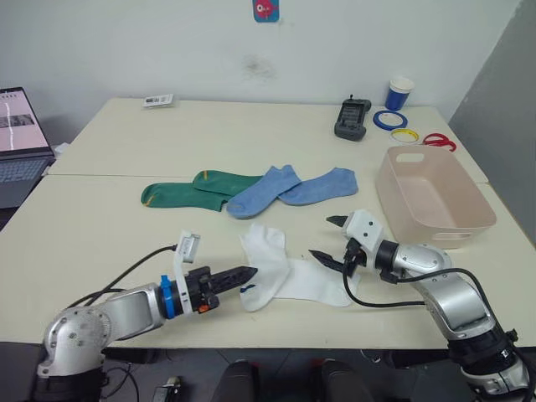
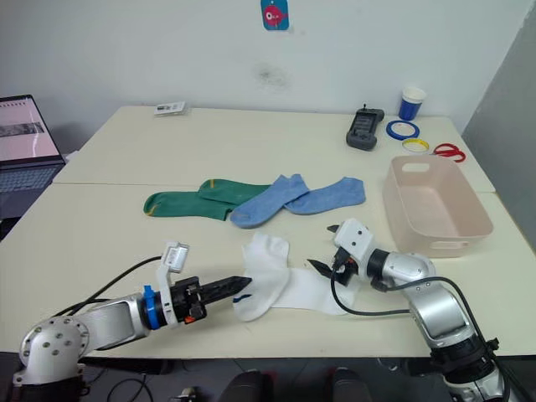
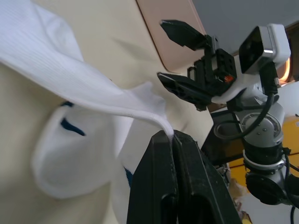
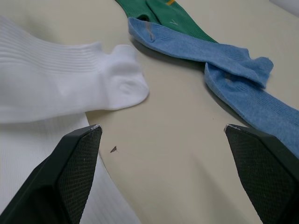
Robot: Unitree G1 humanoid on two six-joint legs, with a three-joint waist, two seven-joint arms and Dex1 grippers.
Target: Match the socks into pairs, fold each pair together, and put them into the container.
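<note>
Two white ribbed ankle socks (image 1: 272,272) lie overlapping near the front edge of the cream surface (image 1: 109,226), one crossing the other, so the white pair is the one in hand. The left gripper (image 1: 248,273) has its two black fingers pressed fully together on an edge of one white sock, the cloth pinched thin between the tips as the left wrist view shows. The right gripper (image 1: 328,241) stands with its fingers spread wide and holds nothing; it hovers at the other end of the white socks, just above the cloth. In my judgement the step is laying the white socks together for folding, and the next move calls for the right gripper to close on the free end so the pair can be drawn flat and doubled over. Further back, toward the middle of the surface, two light blue socks (image 1: 289,191) lie crossed, touching two green socks with yellow trim (image 1: 197,191), all four unsorted. The pale pink rectangular plastic tub (image 1: 431,197) sits by the right edge and looks empty, though its near wall hides part of the floor. The dark marks on the white socks are partly covered by folds, and the sock on the left is the one gripped.
</note>
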